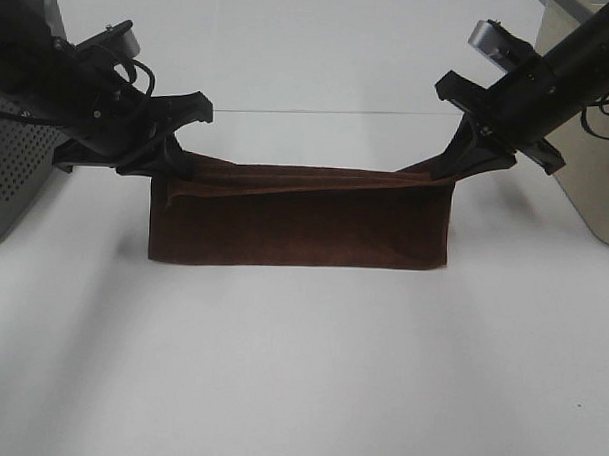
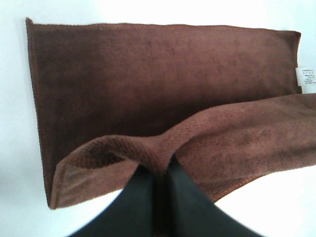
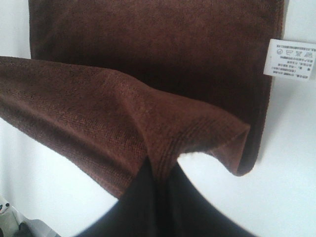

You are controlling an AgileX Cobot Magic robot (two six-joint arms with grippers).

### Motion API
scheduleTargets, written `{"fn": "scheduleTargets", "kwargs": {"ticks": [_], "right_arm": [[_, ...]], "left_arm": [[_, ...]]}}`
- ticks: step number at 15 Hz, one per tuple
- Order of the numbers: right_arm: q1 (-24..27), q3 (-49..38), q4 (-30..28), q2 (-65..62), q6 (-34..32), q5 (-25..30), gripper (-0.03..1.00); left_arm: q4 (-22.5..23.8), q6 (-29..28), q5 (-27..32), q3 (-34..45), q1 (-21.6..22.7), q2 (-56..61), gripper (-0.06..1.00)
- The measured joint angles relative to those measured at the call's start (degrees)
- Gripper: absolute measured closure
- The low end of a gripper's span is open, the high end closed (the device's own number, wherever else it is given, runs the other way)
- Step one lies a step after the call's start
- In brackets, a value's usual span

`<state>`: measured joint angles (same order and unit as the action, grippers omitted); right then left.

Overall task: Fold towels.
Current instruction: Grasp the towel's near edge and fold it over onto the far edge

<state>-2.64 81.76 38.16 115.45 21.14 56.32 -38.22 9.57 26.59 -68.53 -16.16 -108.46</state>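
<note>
at its corners, left end effector (image 1: 184, 166) and right end effector (image 1: 452, 169) pinch the towel (image 1: 294, 228); only wrists see tag (image 3: 291, 58).

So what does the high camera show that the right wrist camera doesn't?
Only the high view: the left gripper and right gripper together, each pinching a raised corner of the towel, its edge stretched between them. Only the right wrist view: the white care tag with printed symbols. Both: the brown towel partly lying on the white table, the right gripper shut on it.
</note>
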Motion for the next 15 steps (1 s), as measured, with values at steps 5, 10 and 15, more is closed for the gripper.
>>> {"fn": "scheduleTargets", "kwargs": {"ticks": [5,10,15], "right_arm": [[-1.26,1.09,0.52,5.27,1.78,-6.59,0.95],[-4.01,1.09,0.34,6.59,3.32,-15.81,0.95],[-4.53,1.09,2.06,9.57,3.5,-19.77,0.93]], "left_arm": [[2.35,0.0,-4.24,-2.23,0.0,-5.04,0.93],[4.7,0.0,-10.08,-2.35,0.0,-7.1,0.93],[4.7,0.0,-13.87,-2.41,0.0,-10.66,0.92]]}}
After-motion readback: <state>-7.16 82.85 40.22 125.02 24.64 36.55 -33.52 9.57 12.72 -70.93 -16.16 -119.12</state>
